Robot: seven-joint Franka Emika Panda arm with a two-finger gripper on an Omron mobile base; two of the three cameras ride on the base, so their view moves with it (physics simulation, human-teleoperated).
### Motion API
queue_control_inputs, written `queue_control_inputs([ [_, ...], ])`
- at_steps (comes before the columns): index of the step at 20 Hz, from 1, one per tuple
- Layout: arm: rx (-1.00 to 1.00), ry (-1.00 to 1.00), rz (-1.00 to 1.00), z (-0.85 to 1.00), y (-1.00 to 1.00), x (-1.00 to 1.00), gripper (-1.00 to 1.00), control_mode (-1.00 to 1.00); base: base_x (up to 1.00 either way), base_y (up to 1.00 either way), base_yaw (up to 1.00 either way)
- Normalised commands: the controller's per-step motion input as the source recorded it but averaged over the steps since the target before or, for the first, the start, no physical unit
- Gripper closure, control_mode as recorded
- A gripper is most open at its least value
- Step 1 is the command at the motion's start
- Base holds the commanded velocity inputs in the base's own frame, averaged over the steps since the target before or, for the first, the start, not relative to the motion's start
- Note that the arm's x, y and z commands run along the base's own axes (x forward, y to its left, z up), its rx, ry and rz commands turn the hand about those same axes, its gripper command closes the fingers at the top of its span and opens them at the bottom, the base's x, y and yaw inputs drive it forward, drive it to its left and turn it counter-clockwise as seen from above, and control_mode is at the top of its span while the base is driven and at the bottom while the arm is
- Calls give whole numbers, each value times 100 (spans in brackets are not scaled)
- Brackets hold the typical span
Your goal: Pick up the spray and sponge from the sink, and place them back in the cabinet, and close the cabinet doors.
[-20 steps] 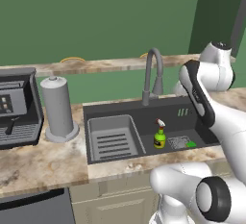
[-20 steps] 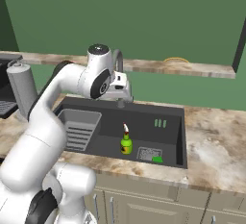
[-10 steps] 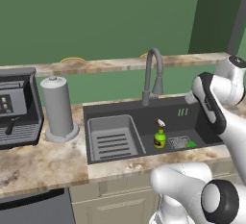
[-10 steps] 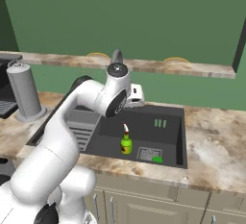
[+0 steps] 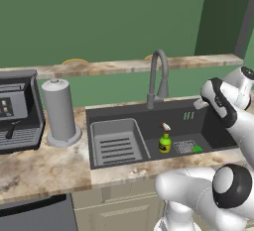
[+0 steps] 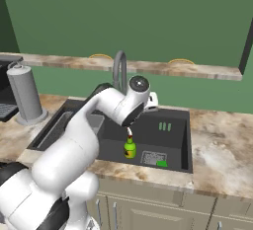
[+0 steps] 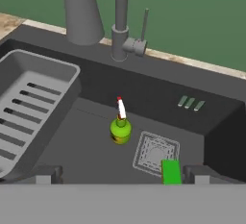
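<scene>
The lime-green spray (image 7: 120, 130) stands upright on the floor of the dark sink (image 7: 158, 91), its white-and-red nozzle pointing up. The small green sponge (image 7: 170, 171) lies to its right, at the edge of a square drain grate (image 7: 153, 152). My gripper (image 7: 122, 176) hovers above the basin's near side, open, with nothing between its fingertips. From the base, the spray (image 5: 164, 141) and sponge (image 5: 198, 149) sit right of the ribbed tray (image 5: 116, 141). My arm arches over the sink (image 6: 173, 140), above the spray (image 6: 129, 148) and sponge (image 6: 161, 163). The cabinet and cabinet doors are below the counter.
A tall curved grey faucet (image 5: 158, 74) rises behind the basin. A paper towel roll (image 5: 59, 108) and a coffee machine (image 5: 17, 111) stand on the marble counter to the left. Bare counter (image 6: 222, 150) lies right of the sink, and a ledge (image 6: 197, 71) runs along the green wall.
My arm's wrist has swung to the right and down over the sink. The spray and the sponge have stayed where they were.
</scene>
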Motion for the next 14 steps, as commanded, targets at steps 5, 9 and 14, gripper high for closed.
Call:
queue_control_inputs([
  [5, 9, -1, 9, -30, -23, 38, -100, -100, 0, 0, 0],
  [9, 7, -2, 9, -30, -18, 28, -100, -100, 0, 0, 0],
  [14, 6, 0, 8, -29, -8, 32, -100, -100, 0, 0, 0],
])
